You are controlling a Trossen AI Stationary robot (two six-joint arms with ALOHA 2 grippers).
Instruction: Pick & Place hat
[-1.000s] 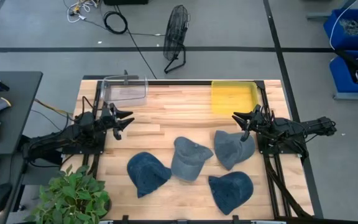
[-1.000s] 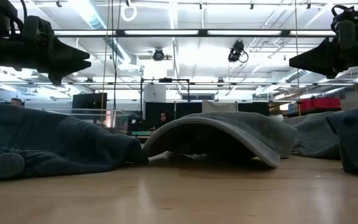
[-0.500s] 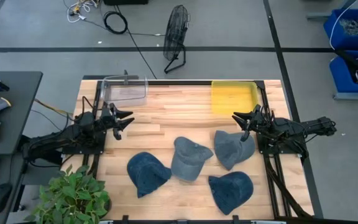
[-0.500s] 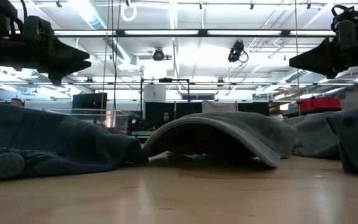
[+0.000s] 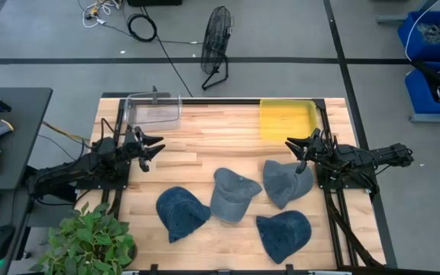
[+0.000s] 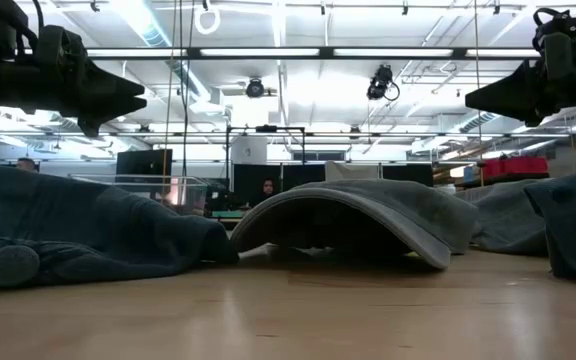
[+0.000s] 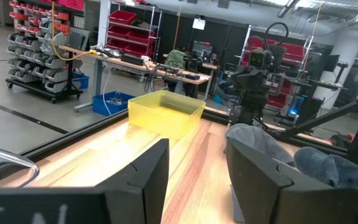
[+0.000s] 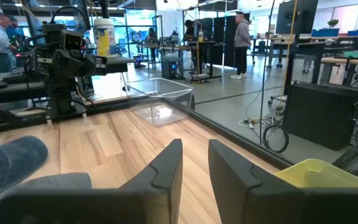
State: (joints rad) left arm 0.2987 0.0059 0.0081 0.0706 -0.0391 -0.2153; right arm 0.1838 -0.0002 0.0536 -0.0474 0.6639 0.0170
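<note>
Several denim hats lie on the wooden table: a dark blue one (image 5: 180,212) at the near left, a grey-blue one (image 5: 234,195) in the middle, a grey-blue one (image 5: 284,182) at the right and a dark blue one (image 5: 284,234) at the near right. My left gripper (image 5: 156,147) is open and empty above the table's left side. My right gripper (image 5: 291,145) is open and empty above the right side, just beyond the right grey-blue hat. In the low view the middle hat (image 6: 368,222) rests on its brim and crown edge.
A clear bin (image 5: 154,110) stands at the far left corner and a yellow bin (image 5: 288,118) at the far right. A potted plant (image 5: 90,241) stands at the near left corner. Bare wood lies between the two grippers in the far half.
</note>
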